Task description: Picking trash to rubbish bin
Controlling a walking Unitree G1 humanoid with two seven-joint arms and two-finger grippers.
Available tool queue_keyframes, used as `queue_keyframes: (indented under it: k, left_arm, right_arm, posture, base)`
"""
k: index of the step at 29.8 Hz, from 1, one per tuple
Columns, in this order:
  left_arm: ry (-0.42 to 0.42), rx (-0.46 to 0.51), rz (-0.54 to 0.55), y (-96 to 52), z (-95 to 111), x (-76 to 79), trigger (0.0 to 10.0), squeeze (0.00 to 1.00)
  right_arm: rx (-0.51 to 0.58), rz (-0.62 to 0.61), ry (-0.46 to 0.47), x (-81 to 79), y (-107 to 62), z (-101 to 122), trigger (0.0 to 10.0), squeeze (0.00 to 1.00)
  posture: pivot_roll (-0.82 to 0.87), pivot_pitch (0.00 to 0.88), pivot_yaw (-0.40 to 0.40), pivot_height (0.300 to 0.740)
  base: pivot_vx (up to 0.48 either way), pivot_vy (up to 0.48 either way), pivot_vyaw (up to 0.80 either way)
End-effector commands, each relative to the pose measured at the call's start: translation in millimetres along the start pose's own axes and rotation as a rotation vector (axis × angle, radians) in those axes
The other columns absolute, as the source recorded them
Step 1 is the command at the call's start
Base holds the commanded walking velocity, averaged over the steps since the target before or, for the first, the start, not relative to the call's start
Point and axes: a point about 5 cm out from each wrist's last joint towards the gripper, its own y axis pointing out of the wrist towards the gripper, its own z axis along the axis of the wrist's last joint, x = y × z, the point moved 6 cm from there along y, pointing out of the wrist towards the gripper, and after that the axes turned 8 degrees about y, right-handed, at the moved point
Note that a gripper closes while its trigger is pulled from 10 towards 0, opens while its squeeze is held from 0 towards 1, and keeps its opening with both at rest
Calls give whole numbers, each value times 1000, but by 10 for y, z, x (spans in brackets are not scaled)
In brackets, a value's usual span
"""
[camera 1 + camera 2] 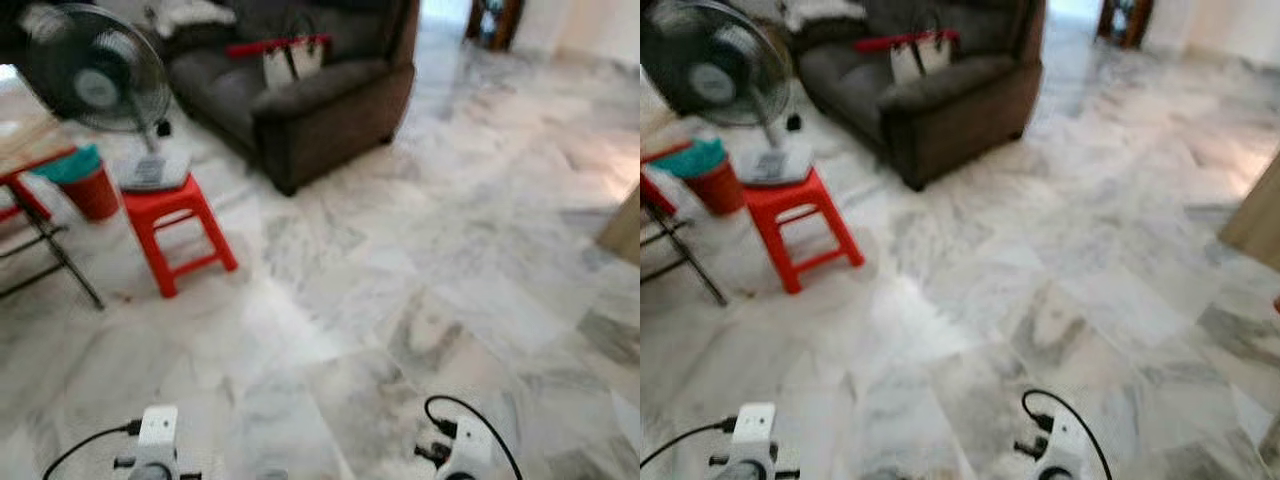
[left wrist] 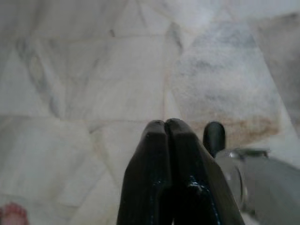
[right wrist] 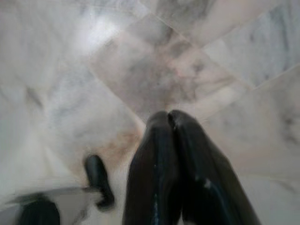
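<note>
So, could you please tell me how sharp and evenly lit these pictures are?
Both eye views are softly blurred throughout; the black pedestal fan and dark brown fabric sofa lack crisp edges, and window glare washes the white marble floor. In the left wrist view the left gripper is out of focus, jaws shut; likewise the right gripper in its wrist view.

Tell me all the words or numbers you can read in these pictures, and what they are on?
None: no word, number or sign can be read anywhere.
Fan: the round patch at its middle is too blurred to tell if it has writing.
Fan base on the red stool: the markings are too blurred to read.
Bag on the sofa: no writing can be made out.
</note>
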Motion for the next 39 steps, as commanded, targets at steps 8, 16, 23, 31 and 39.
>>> queue_keyframes:
  k: [8, 16, 23, 31, 39]
  left_arm:
    - [-13, -24, -3, -15, -87, 16, 10000, 0]
    - [-12, -23, -4, -14, -80, 26, 10000, 0]
    - [-10, -20, -7, -13, -73, 37, 10000, 0]
    - [-8, -18, -8, -12, -68, 41, 10000, 0]
    - [-5, -17, -12, -12, -63, 54, 10000, 0]
  right_arm:
    - [-10, -1, 14, 8, -14, -53, 10000, 0]
    - [-12, 4, 14, 6, -13, -51, 10000, 0]
    - [-14, 5, 14, 11, -14, -54, 10000, 0]
    - [-13, 8, 13, 3, -13, -51, 10000, 0]
    - [-18, 2, 19, 6, -11, -57, 10000, 0]
  posture:
    - [40, 104, 20, 740]
    - [40, 105, 18, 740]
    - [39, 105, 17, 740]
    - [39, 105, 17, 740]
    - [39, 105, 17, 740]
  base:
    - [0, 0, 775]
    - [0, 0, 774]
    - [0, 0, 775]
    - [0, 0, 773]
    - [0, 0, 455]
